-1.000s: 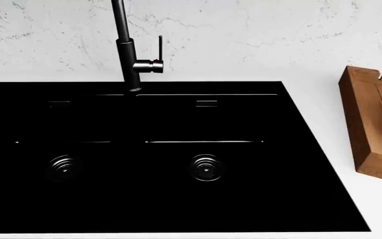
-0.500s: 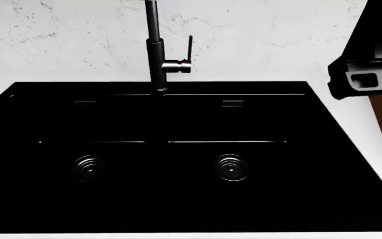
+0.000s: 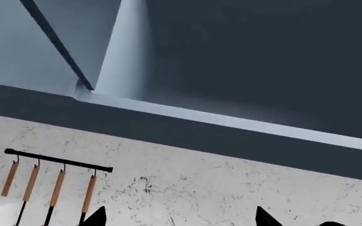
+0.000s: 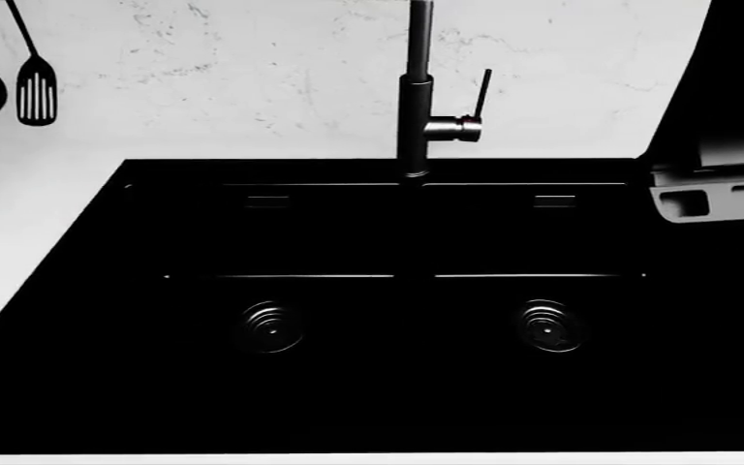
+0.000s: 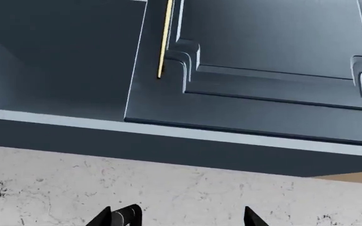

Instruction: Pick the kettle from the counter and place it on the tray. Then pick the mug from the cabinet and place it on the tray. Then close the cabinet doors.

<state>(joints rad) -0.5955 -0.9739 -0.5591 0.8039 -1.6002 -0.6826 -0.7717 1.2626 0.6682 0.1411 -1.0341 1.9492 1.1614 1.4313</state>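
Neither kettle nor tray shows; the sink (image 4: 386, 320) fills most of the bench (image 4: 36, 194). Both claws, left (image 3: 177, 219) and right (image 5: 181, 217), stand apart, raised toward the cabinet (image 5: 269, 70)

Renders sharp throughout, no blur or edge distortion; flat even light washes the white table (image 4: 36, 208) near-blown, the sink (image 4: 386, 320) reads pure black with only thin rim glints, and the cabinet interior (image 3: 263, 52) sits in dim, soft-graded shadow.
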